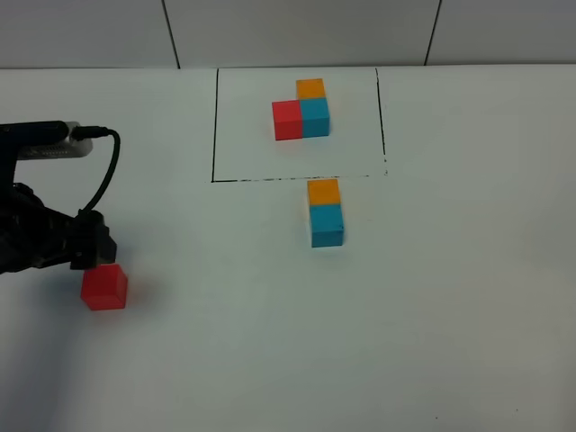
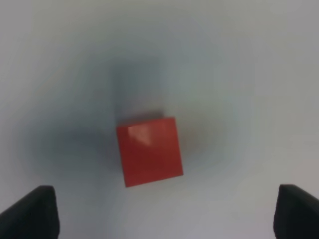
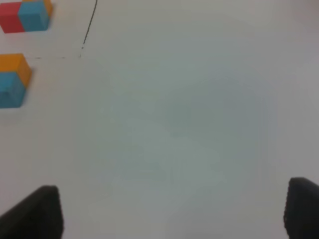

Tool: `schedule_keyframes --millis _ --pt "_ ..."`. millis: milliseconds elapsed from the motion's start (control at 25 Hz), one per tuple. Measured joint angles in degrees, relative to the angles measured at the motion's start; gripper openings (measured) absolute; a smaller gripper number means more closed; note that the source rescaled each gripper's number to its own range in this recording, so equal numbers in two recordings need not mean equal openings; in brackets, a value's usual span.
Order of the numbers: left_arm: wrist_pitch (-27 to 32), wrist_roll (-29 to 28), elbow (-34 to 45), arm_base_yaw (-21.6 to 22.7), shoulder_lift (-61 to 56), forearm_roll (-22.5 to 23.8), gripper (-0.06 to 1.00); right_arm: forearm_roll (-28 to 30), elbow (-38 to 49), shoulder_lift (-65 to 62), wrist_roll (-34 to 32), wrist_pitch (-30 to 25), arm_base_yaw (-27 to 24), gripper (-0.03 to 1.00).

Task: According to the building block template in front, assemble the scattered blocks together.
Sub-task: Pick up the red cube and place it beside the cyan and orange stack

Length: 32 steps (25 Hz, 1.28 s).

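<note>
Bare tbl [image 1: 270, 360] round red cube [image 1: 104, 288]

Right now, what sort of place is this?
Probably a lab test bench: a plain white table, a black-framed template of joined cubes, and a robot claw by a loose red cube.

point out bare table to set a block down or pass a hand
Bare: the table right of the orange block and blue block; also the wide stretch between those two and the red block. Crowded: by the red block, beside the left gripper, and where the orange block nearly meets the template frame.
</note>
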State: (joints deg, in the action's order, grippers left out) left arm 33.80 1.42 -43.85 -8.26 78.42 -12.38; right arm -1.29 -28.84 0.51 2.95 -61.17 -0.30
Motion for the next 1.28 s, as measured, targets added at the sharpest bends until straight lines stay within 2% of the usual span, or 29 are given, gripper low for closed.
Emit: schedule_keyframes --millis 240,520,880,1280 --pt "0.5 -4.0 0.0 -0.1 3.1 1.6 0.97 0.0 0.0 0.0 0.0 0.0 0.0 0.79" --pt "-0.3 -5.8 -1.4 -0.1 9.4 3.5 0.94 0.0 0.0 0.0 0.0 0.0 0.0 0.79" --pt "-0.2 -6.1 -4.8 -0.6 17.6 3.4 0.88 0.0 0.0 0.0 0.0 0.0 0.0 0.79" --pt "1.6 -6.1 -5.0 -0.6 19.8 3.4 0.84 -0.1 0.0 0.0 0.0 0.0 0.0 0.79"
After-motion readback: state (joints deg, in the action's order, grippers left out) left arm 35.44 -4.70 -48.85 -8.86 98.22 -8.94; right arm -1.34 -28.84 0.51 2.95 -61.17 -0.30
